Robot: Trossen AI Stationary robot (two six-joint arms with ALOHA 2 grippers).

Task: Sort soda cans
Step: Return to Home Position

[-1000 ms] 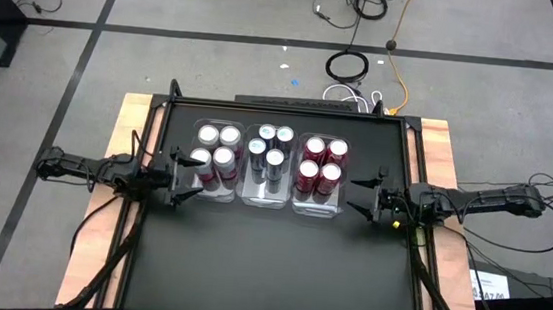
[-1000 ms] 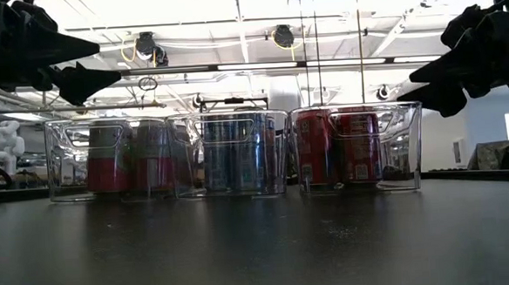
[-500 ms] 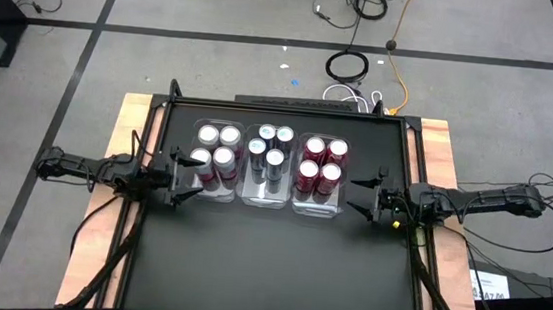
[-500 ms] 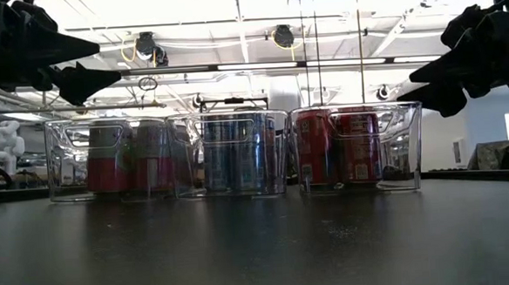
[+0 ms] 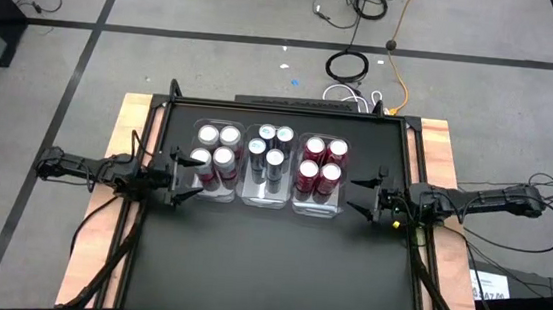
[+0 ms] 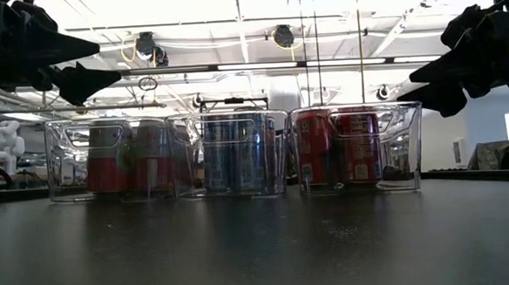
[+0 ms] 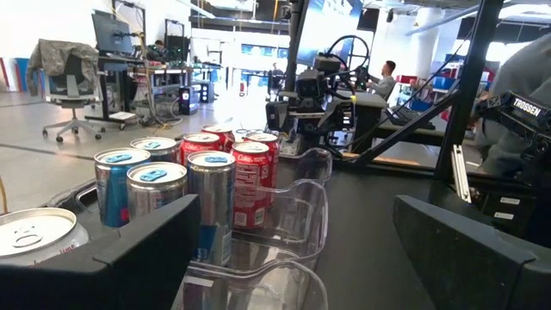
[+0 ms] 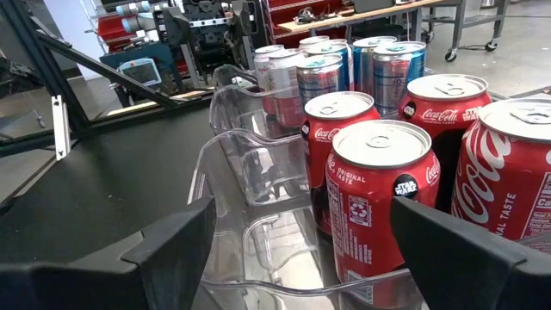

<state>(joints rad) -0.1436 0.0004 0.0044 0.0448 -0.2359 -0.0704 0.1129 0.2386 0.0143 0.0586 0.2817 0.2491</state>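
Three clear bins stand side by side on the black table, each holding several upright cans on its floor. The left bin [image 5: 215, 157] has pinkish-red cans [image 6: 109, 159], the middle bin [image 5: 268, 162] silver-blue cans [image 6: 232, 154], the right bin [image 5: 320, 171] red cans [image 8: 381, 202]. My left gripper [image 5: 180, 176] hovers open above the table beside the left bin's left side. My right gripper [image 5: 359, 195] hovers open off the right bin's right side. Neither touches anything.
The near half of the black table [image 5: 267, 265] lies in front of the bins. Wooden boards [image 5: 129, 122] flank the table on both sides. Cables [image 5: 347, 66] lie on the floor beyond the far edge. A person [image 7: 387, 77] sits far off in the room.
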